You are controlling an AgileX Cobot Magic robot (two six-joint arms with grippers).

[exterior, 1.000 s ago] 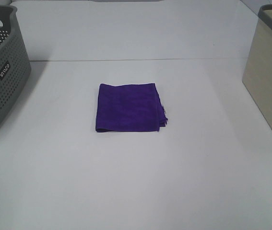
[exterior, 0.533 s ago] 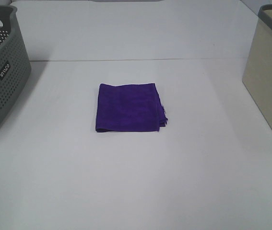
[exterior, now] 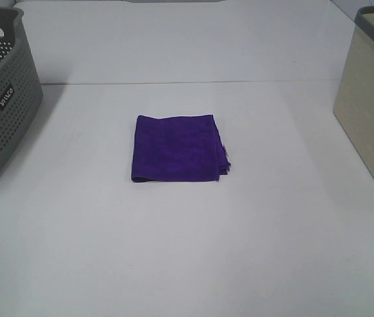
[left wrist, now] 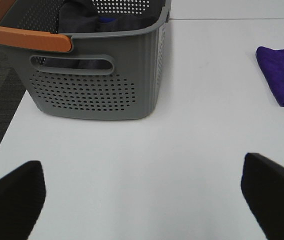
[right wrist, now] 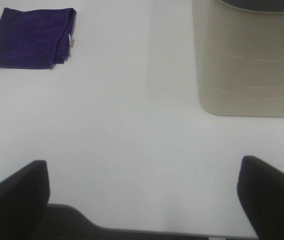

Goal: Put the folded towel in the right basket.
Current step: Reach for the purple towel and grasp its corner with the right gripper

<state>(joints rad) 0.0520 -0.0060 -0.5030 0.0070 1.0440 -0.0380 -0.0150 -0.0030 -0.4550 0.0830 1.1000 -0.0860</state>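
Note:
A folded purple towel (exterior: pixel 179 148) lies flat in the middle of the white table; it also shows in the left wrist view (left wrist: pixel 282 75) and the right wrist view (right wrist: pixel 30 44). The right basket (exterior: pixel 373 99) is beige with a dark rim, at the table's right edge, and shows in the right wrist view (right wrist: pixel 247 60). My left gripper (left wrist: pixel 142 197) is open and empty over bare table near the grey basket. My right gripper (right wrist: pixel 142 200) is open and empty over the table's front edge, well apart from towel and basket. Neither gripper shows in the exterior view.
A grey perforated basket (exterior: pixel 2 99) with an orange handle stands at the table's left edge and holds dark cloth (left wrist: pixel 89 22). A seam (exterior: pixel 187 82) runs across the white table behind the towel. The table's front edge (right wrist: pixel 131 231) shows in the right wrist view.

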